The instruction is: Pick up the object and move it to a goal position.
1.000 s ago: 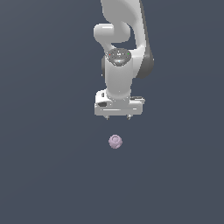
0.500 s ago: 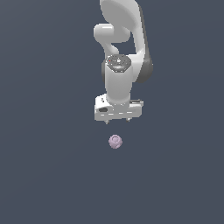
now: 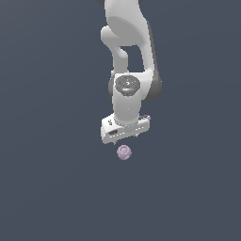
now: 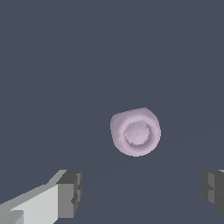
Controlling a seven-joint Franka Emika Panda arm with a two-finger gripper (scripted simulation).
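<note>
The object, a small pale lilac-pink bumpy ball (image 3: pixel 124 152), lies on the dark grey surface. It also shows in the wrist view (image 4: pixel 135 131). My white gripper (image 3: pixel 125 137) hangs just above the ball and a little behind it, turned at an angle. In the wrist view the gripper (image 4: pixel 142 192) is open and empty. Its two dark fingertips (image 4: pixel 71 193) stand wide apart, and the ball lies beyond the gap between them, apart from both.
The white arm (image 3: pixel 128 56) rises to the top of the exterior view. The flat dark grey surface (image 3: pixel 47 179) stretches all around the ball.
The gripper has come down closer to the ball and has turned about its vertical axis. The ball has not moved.
</note>
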